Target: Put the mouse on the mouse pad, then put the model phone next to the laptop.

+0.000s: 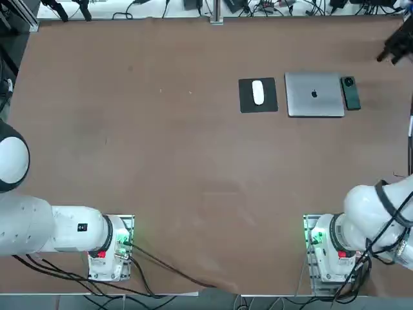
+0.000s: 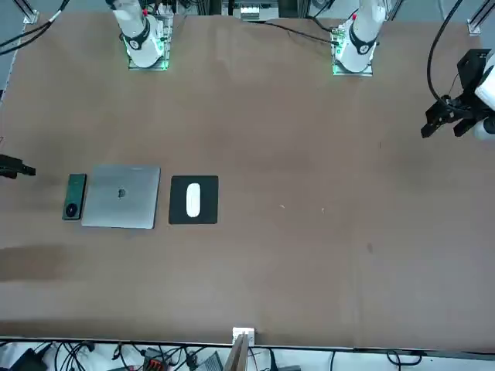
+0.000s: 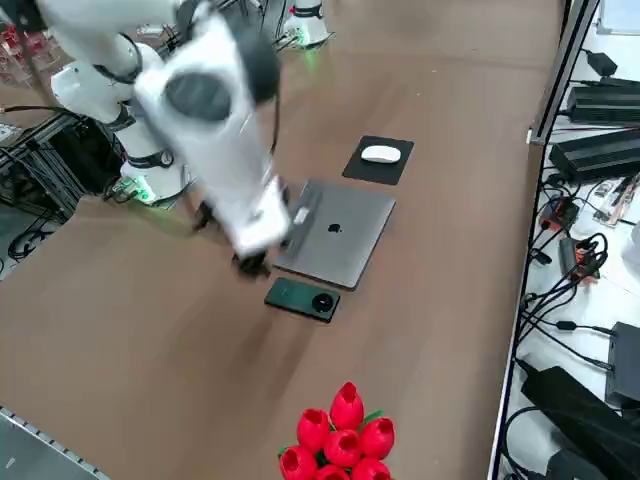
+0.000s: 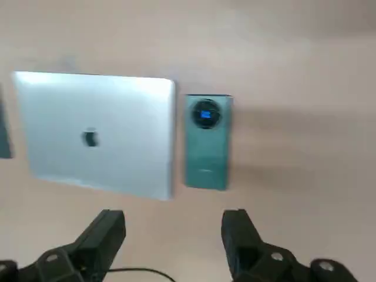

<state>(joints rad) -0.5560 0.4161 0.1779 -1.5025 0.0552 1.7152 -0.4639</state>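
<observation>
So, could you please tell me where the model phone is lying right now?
In the top view the model phone lies flat on the table's far right, close beside the laptop on the side away from the mouse pad; the open right pincer is above and clear of it.

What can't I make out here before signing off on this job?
- Right tool: open in the wrist view; nearly cut off by the top view's right edge, motion-blurred in the side view.
- Gap between model phone and laptop: too small in the top view to tell touching from apart.
- Laptop's near corner: side view, hidden behind the blurred arm.
- Mouse on mouse pad: details too small.
</observation>
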